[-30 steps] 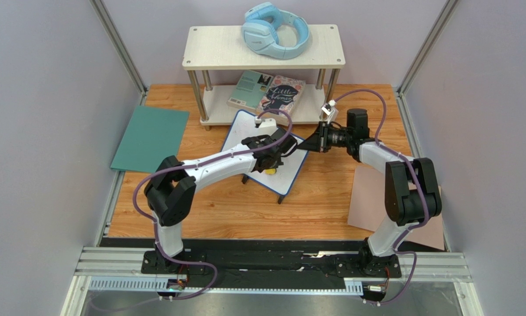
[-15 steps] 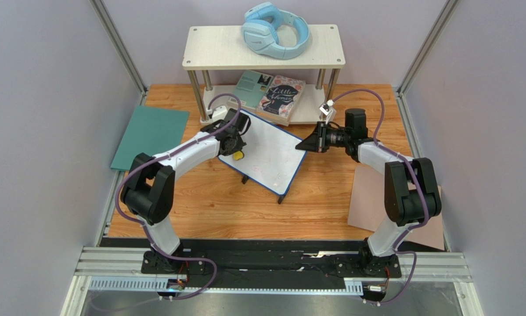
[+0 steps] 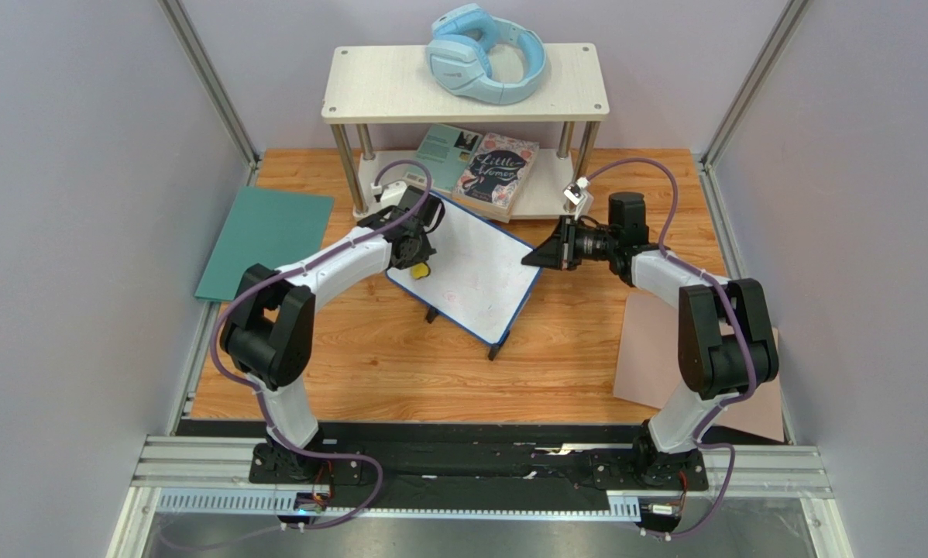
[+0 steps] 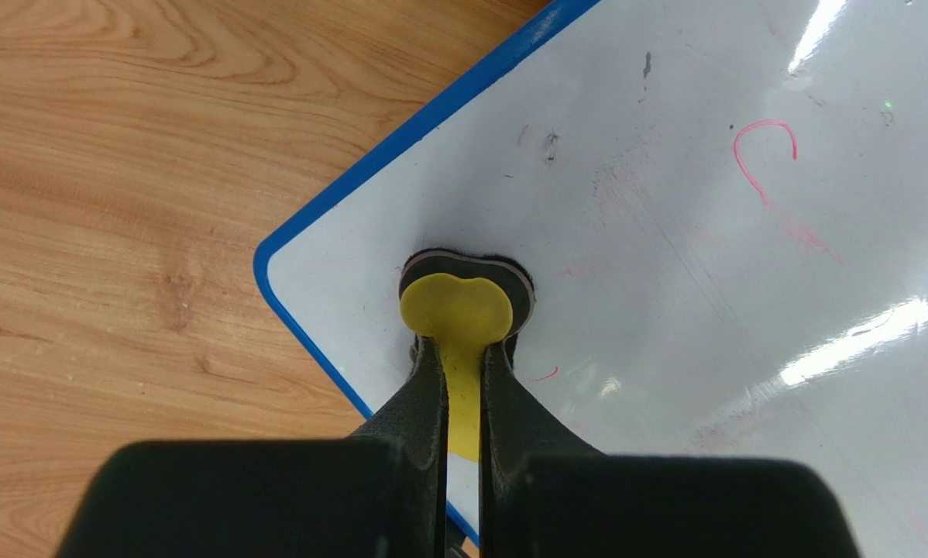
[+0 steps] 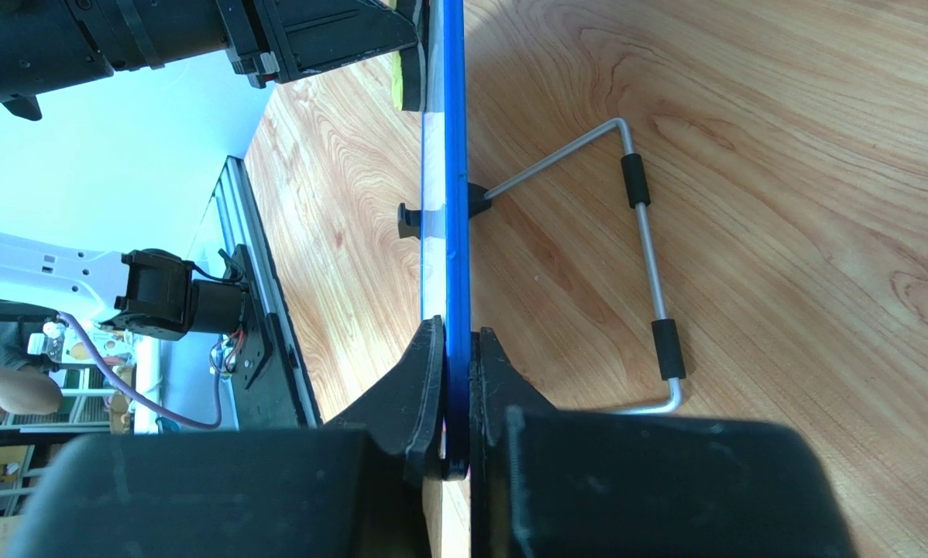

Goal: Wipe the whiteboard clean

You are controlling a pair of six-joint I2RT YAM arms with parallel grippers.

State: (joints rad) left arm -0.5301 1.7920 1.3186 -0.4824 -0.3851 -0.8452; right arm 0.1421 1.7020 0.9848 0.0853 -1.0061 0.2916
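Now my left gripper is clamped tight on the thin stem of the yellow eraser. Its dark pad presses flat on the whiteboard, just inside a rounded corner of the blue rim. A second ago that arm reached across the board toward its right edge; since then I have swept the eraser over to the board's left corner, so one full pass is done. A pink hook-shaped stroke and some faint pink smears remain toward the board's middle, and I judge that more passes are needed there. My right gripper is pinched narrow on the board's right edge, and it has not moved from that hold, keeping the board steady. The board leans on a wire stand behind it and rests on the wooden table. Beyond the board is a low shelf with books on its lower level and blue headphones on top. A teal sheet lies to the board's left and a tan-pink sheet to its right, with grey walls around.
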